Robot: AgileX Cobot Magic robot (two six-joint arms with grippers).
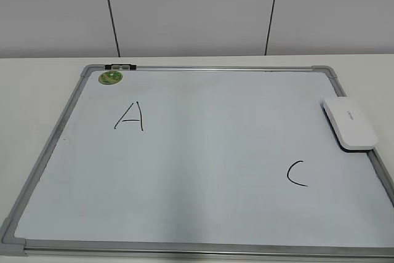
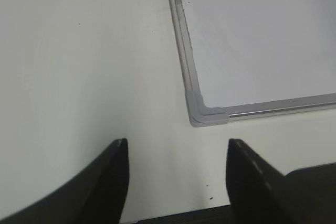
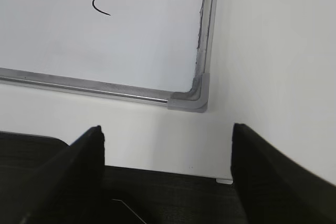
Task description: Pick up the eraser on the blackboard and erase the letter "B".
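The whiteboard (image 1: 209,152) lies flat on the white table. The white eraser (image 1: 349,124) rests on its right edge, partly over the frame. A black "A" (image 1: 130,117) is at upper left and a black "C" (image 1: 296,173) at lower right. No letter "B" shows in any view; the board between them looks blank. My left gripper (image 2: 177,141) is open and empty over the table, near the board's front left corner (image 2: 202,114). My right gripper (image 3: 168,127) is open and empty near the front right corner (image 3: 197,98). Neither gripper shows in the exterior view.
A green round sticker (image 1: 111,77) and a small dark clip (image 1: 120,66) sit at the board's far left corner. The table's front edge with dark floor below shows under my right gripper (image 3: 173,192). A white panelled wall stands behind the table.
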